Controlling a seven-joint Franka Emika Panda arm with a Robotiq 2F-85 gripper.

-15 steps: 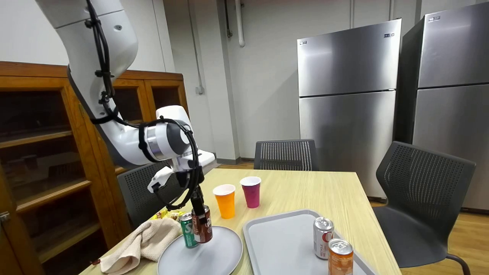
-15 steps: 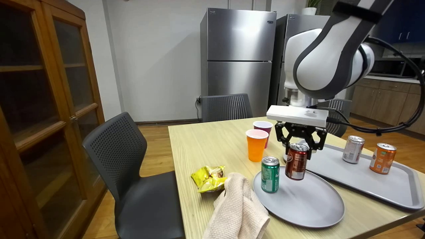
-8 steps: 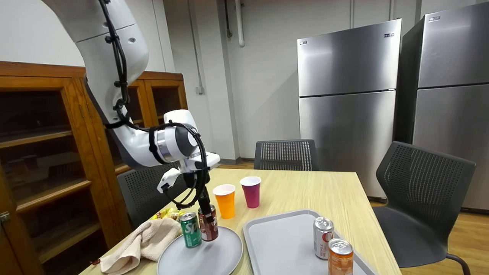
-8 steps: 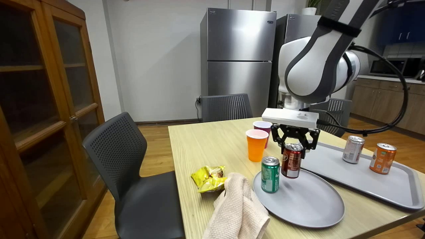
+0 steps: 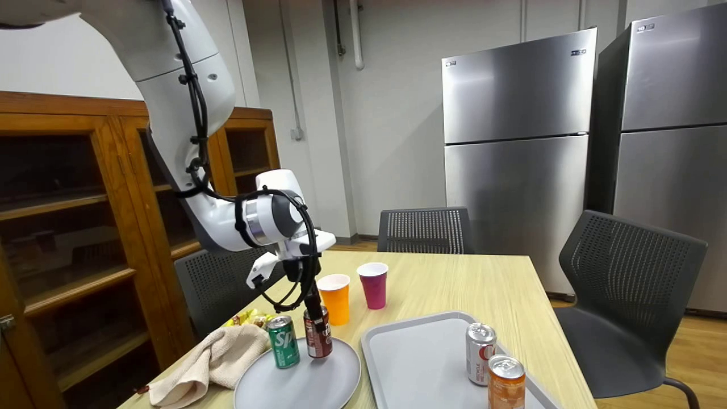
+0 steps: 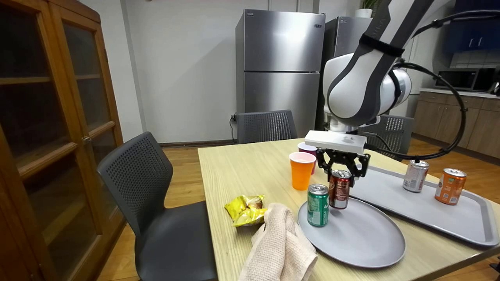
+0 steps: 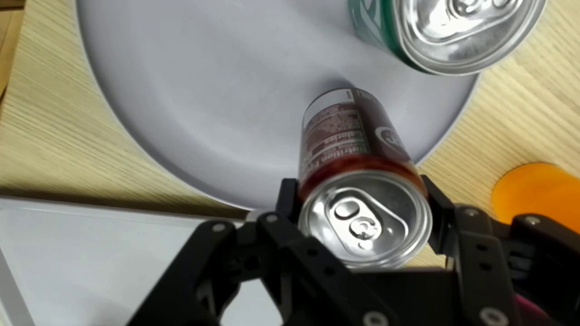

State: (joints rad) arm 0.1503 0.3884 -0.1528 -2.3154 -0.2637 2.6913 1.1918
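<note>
It's a small dark red can [image 7: 360, 176], brownish in tone, with a brighter red band just under its silver lid. I can see the pull tab lying flat on top, a pale block of nutrition print down one side, and part of a light round emblem next to it. In the wrist view it sits right of centre, its lid toward the bottom of the frame and its base further up; in both exterior views it is roughly upright.

The end effector [image 6: 340, 182] grips it: two black fingers [image 7: 286, 201] press on opposite sides near the top, close below the rim, and most of the body extends beneath the fingertips. The can is over the upper part of the round grey plate [image 6: 363, 238], though I can't make out whether its base touches.

Just beside it, to its left in both exterior views, a green can [image 5: 284, 343] stands on the plate. Near them, farther back on the pale wooden desk [image 6: 242, 168], is an orange cup [image 6: 301, 173], with a purple cup [image 5: 374, 287] beyond. At the right of the frame in an exterior view, a silver can [image 6: 415, 177] and an orange can [image 6: 450, 187] stand on a grey tray [image 6: 410, 210].
</note>
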